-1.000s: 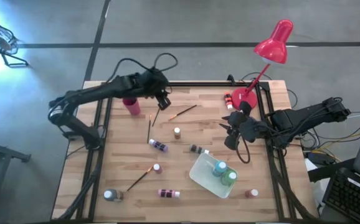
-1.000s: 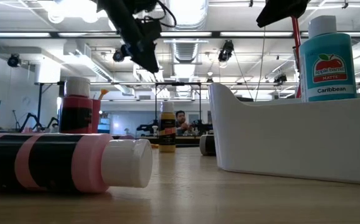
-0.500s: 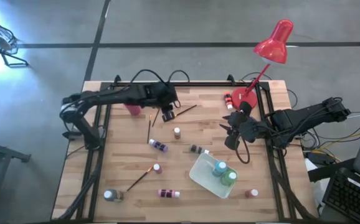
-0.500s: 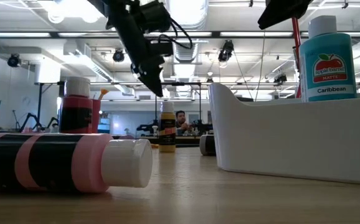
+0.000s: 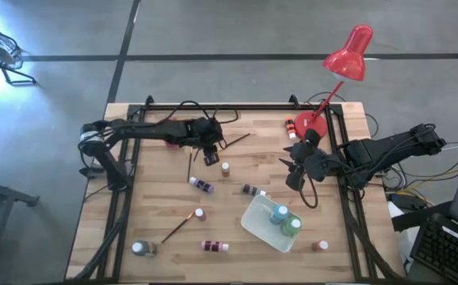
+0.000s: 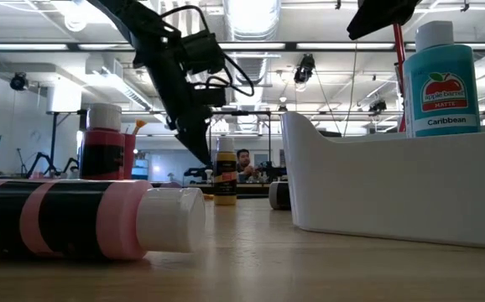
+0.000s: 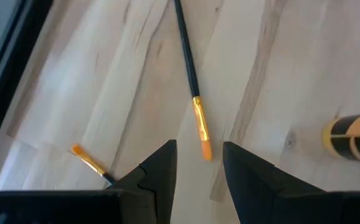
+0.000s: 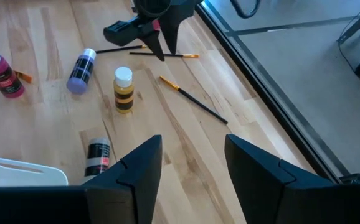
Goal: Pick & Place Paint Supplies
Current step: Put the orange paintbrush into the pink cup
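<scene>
High view: wooden bench (image 5: 150,214) with a dark frame. White tray (image 5: 262,228) taken as landmark; it holds a teal bottle (image 5: 280,213) and a green bottle (image 5: 292,226), both upright. Left gripper (image 5: 211,156) reaches in over the far-left part of the bench, well apart from the tray, near a dark-handled brush (image 5: 190,164) and another brush (image 5: 234,142). A brown-yellow bottle (image 5: 226,169) stands between that gripper and the tray. A purple bottle (image 5: 202,186) lies left of the tray, a dark-banded bottle (image 5: 251,190) just beyond the tray's far edge. A third brush (image 5: 178,227), a pink bottle (image 5: 214,246), a dark grey bottle (image 5: 139,248) and a small red-brown bottle (image 5: 319,246) sit along the near side. Right gripper (image 5: 292,163) hangs beyond the tray's far right corner, below the red lamp (image 5: 346,57).

Low view: a pink bottle (image 6: 87,221) lies closest; the tray wall (image 6: 377,184) fills the right, teal bottle (image 6: 439,80) rising from it. Left gripper (image 6: 202,153) points down, beside the distant yellow bottle (image 6: 225,182).

Left wrist view: jaws slightly spread, nothing between them, tips just above a brush (image 7: 191,84) with an orange end; another orange tip (image 7: 88,161) beside.

Right wrist view: jaws spread, empty. Ahead lie the yellow bottle (image 8: 124,90), purple bottle (image 8: 80,71), a brush (image 8: 192,99) and the left gripper (image 8: 156,48).
</scene>
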